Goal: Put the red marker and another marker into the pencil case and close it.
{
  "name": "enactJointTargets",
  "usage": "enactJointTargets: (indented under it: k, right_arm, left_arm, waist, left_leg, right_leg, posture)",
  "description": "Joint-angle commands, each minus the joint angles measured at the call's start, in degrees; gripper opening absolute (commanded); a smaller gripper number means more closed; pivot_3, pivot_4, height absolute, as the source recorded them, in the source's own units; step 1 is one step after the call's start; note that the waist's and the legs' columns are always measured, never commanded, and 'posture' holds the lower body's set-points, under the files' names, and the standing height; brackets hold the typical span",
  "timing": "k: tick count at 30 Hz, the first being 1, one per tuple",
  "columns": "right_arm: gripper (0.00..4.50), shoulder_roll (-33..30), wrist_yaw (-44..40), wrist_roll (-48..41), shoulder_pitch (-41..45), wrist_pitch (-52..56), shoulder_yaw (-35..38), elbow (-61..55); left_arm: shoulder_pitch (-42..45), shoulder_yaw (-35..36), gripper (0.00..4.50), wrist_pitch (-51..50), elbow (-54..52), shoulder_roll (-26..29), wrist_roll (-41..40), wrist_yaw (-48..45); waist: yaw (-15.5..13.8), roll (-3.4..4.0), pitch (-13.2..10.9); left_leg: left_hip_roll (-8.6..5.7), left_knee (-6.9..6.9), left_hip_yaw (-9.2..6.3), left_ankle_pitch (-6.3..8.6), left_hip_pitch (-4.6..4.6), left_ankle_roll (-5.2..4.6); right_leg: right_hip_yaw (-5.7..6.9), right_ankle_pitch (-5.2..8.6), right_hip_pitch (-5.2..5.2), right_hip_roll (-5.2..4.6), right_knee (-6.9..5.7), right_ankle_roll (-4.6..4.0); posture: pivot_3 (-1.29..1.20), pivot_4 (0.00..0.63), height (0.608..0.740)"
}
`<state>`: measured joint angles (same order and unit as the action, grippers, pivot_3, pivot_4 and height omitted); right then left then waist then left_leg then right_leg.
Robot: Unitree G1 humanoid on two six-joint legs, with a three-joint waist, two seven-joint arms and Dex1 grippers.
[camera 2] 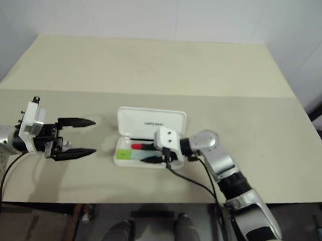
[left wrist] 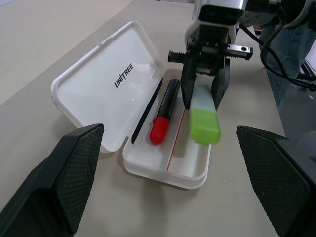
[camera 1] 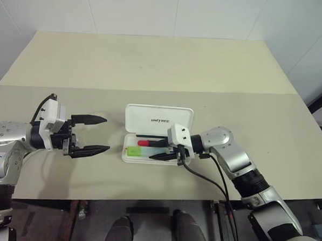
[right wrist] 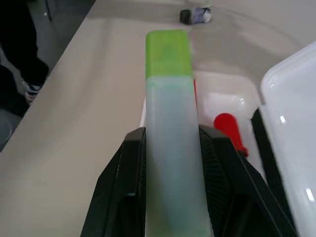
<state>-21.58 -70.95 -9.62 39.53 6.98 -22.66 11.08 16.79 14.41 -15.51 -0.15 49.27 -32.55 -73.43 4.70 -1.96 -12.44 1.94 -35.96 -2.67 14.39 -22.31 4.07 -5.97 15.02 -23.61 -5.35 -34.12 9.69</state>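
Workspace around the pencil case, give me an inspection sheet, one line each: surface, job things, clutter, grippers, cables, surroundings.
Surface: pale beige table, a seam running across it.
Pencil case: open, lid laid back, UNITREE print showing.
Red marker: lying in the case tray beside the lid hinge.
Green-capped marker: held over the tray, cap pointing towards the left gripper, not yet released.
Clutter: a small dark object with a purple-white label on the table.
Left gripper: fingers wide open, nothing between them, to the left of the case.
Right gripper: fingers shut on the green-capped marker's pale body.
Cables: black cable hanging from the right wrist towards the table's near edge.
Surroundings: white wall behind the table.
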Motion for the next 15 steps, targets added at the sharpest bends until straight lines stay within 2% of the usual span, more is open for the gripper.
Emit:
enactJointTargets:
  k: [1,15]
  right_arm:
    - [1.11,1.06,-1.01,0.20,1.19,-0.87,-0.44,-0.28]
    - [1.11,4.10,0.95,4.11,4.33,0.28,-0.92,6.02]
  left_arm:
    - [-1.06,1.75,4.50,0.00,-2.66,0.40,-1.00,0.48]
    - [-0.86,0.94,4.50,-0.13,-3.21,-0.22,-1.32,1.55]
  waist:
    - [0.00,0.00,0.00]
    - [0.11,0.00,0.00]
  left_leg:
    - [0.00,0.00,0.00,0.00,0.00,0.00]
    - [0.01,-0.03,0.00,0.00,0.06,0.00]
  right_leg:
    - [0.00,0.00,0.00,0.00,-0.01,0.00]
    - [0.00,0.01,-0.01,0.01,-0.12,-0.01]
  posture:
    - [0.00,0.150,0.740]
    - [0.00,0.150,0.740]
